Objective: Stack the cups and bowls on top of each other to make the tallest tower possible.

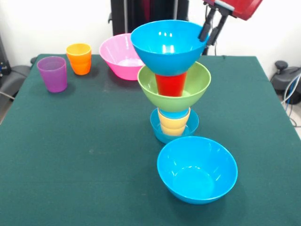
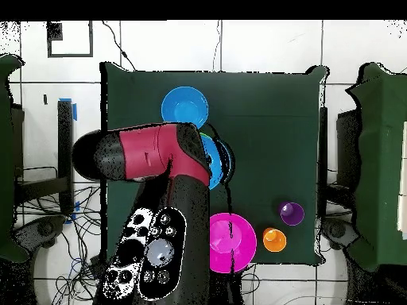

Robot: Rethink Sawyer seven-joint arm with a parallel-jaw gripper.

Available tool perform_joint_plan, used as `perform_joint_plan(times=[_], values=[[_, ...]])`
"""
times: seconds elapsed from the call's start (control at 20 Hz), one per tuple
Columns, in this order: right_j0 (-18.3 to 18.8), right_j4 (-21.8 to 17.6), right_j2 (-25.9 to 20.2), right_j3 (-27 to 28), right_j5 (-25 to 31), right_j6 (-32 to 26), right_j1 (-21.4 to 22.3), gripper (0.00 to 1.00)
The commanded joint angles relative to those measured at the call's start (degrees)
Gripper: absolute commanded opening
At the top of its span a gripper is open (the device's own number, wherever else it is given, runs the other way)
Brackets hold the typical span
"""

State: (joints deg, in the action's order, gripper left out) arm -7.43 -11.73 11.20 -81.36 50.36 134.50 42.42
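My gripper (image 1: 209,33) hangs at the right rim of the top blue bowl (image 1: 167,44); its two dark fingers (image 1: 205,29) stand close together, and I cannot tell whether they pinch the rim or only sit beside it. That bowl crowns the tower (image 1: 174,84), which stands mid-table: a small blue bowl (image 1: 160,129) at the bottom, a yellow-orange cup (image 1: 174,123) in it with a strip of light blue above, then the green bowl (image 1: 197,84), then the red cup (image 1: 170,84) inside the green bowl, bearing the top bowl. A second large blue bowl (image 1: 197,168) sits alone on the table (image 1: 84,155), just in front of the tower. Behind the tower rests the pink bowl (image 1: 117,56), with the orange cup (image 1: 79,58) beside it and the purple cup (image 1: 52,73) nearest the table's left edge. From overhead my arm (image 2: 151,155) covers most of the tower.
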Motion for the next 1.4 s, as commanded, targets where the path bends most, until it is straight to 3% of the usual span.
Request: perform_joint_plan(times=[0.05,0.15,0.25,0.3,0.4,0.5,0.85,1.15,1.2,1.4], values=[[4.64,0.72,-3.31,0.03,7.93,-3.35,0.19,1.00],[4.53,1.06,-3.24,-1.14,7.71,-3.23,1.14,1.00],[5.39,0.85,-4.59,5.36,9.57,-3.32,-3.44,1.00],[4.05,0.81,-4.46,4.31,9.90,-2.64,-2.32,1.00],[5.68,0.25,-4.47,3.43,9.16,-4.14,-2.17,1.00],[3.68,0.34,-4.52,1.58,9.17,-2.52,-0.73,1.00],[3.03,0.82,-4.69,-0.86,8.69,-1.33,0.89,1.00],[4.24,3.04,-6.25,3.24,13.96,-1.91,0.45,1.00],[3.80,2.94,-5.50,0.01,12.82,-1.76,2.29,1.00],[5.43,1.70,-3.74,0.14,15.68,-4.07,4.23,1.00]])
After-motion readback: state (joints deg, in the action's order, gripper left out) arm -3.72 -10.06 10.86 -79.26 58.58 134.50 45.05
